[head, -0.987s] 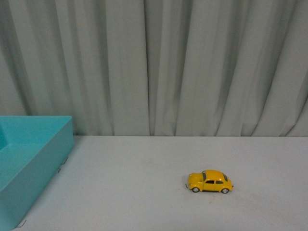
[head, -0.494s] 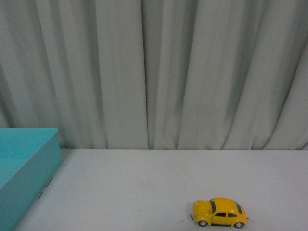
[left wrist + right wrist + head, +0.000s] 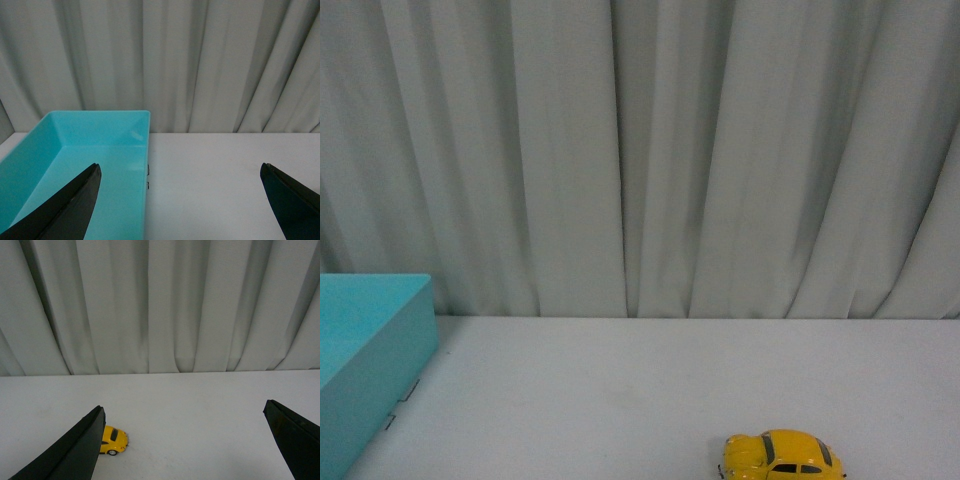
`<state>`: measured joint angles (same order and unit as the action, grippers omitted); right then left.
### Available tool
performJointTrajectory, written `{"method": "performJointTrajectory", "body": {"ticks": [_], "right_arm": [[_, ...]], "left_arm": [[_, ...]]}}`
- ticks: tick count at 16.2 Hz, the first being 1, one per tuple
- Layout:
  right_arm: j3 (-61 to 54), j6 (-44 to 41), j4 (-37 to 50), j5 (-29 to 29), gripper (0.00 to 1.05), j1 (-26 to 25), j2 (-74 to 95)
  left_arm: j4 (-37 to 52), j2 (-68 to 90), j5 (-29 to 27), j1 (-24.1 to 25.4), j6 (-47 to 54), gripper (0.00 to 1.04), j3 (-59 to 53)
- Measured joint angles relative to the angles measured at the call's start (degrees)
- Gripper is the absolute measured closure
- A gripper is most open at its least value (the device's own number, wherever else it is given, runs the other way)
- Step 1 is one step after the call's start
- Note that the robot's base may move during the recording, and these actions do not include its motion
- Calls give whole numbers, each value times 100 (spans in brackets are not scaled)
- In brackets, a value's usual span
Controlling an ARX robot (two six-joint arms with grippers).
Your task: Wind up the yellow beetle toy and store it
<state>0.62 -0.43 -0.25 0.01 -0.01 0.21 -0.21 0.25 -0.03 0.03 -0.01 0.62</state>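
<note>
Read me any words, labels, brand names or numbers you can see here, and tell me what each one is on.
None: no text can be read in any view.
The yellow beetle toy, turquoise box, white table and grey curtain look plain; any badge on the toy is too small to tell.

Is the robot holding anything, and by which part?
Nothing. The left gripper and right gripper are open and empty; the yellow beetle toy sits on the table.
</note>
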Motion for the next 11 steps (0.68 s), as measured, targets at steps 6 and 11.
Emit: {"method": "performJointTrajectory", "body": {"ticks": [6, 11], "right_arm": [[221, 693, -590, -955, 7, -505, 616], [614, 1034, 4079, -2256, 7, -3132, 5475]], "left_arm": [[2, 0, 9, 0, 2, 7, 0], [0, 0, -9, 0, 2, 7, 0]]}}
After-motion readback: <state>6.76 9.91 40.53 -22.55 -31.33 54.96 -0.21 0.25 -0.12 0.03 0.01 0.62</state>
